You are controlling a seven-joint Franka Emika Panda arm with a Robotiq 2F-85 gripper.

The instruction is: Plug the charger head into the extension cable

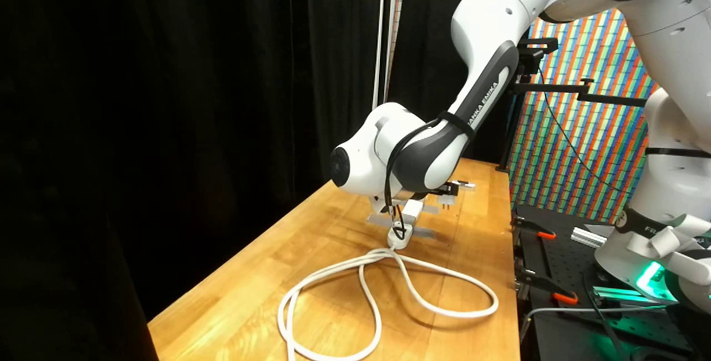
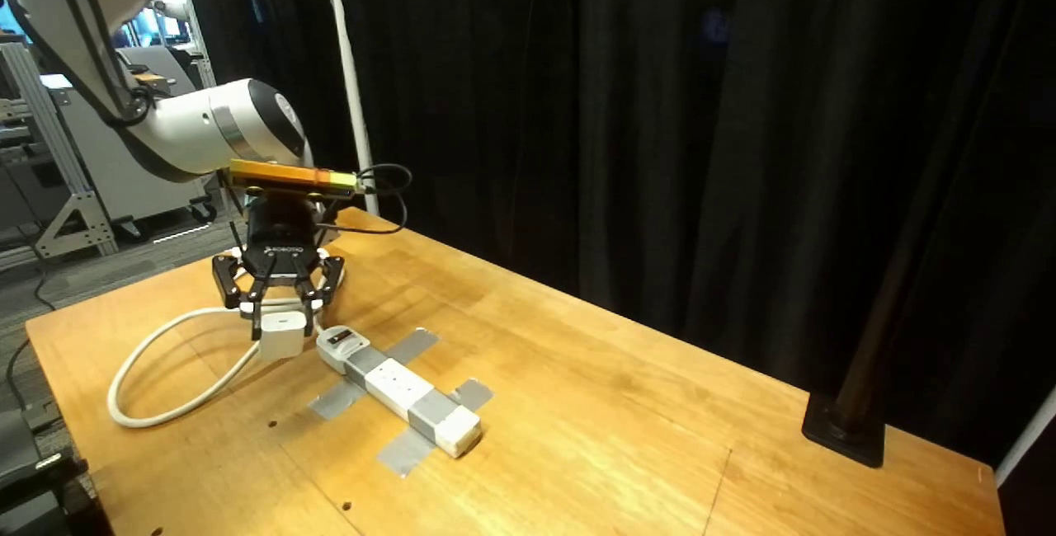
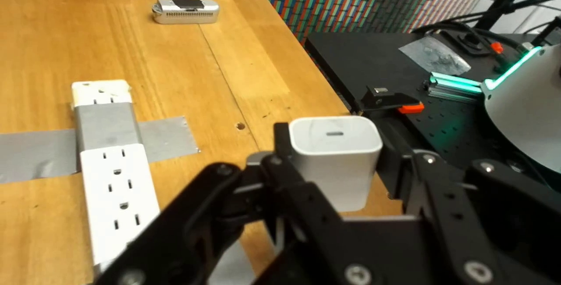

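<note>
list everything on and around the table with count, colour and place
table: 1, brown, in all views
extension cable: 1, white, looped on the table, socket block taped down
tape strips: 2, grey, across the socket block
charger head: 1, white, held above the table
small item: 1, silver and dark, high in the wrist view
stand: 1, black, near a table corner
clamps: 2, black and orange, at the table's edge
bench: 1, black, beside the table
patterned panel: 1, multicoloured, beyond the bench
curtains: can't count, black, behind the table
arm: 1, white and grey, over the table
claw: 1, black, closed on the charger head
</note>
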